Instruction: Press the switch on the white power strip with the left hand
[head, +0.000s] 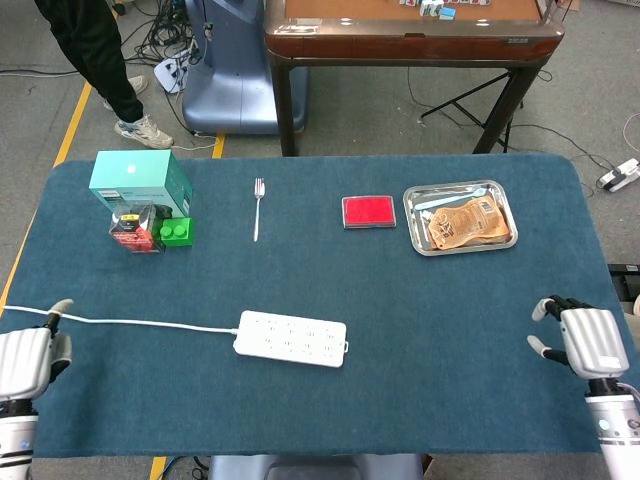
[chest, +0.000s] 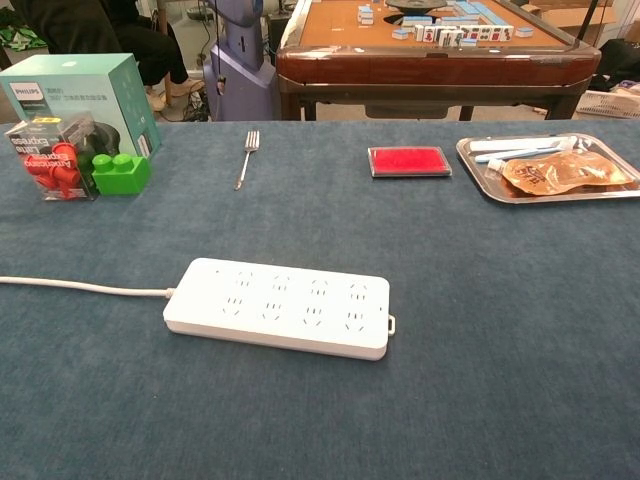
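Left hand (head: 25, 362) at the near left edge of the blue cloth tabletop (head: 400, 300), empty, fingers apart. White rectangular plastic power strip (head: 291, 338) lies flat well to that hand's right, untouched; its white cord (head: 130, 323) runs back past the hand. Right hand (head: 587, 340) at the near right edge, empty, fingers spread, well apart from the strip. Neither hand shows in the chest view.

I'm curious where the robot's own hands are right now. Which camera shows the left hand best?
The head view. It shows the left hand at the table's left edge, near the cord, well away from the white power strip. The chest view shows the strip close up but neither hand.
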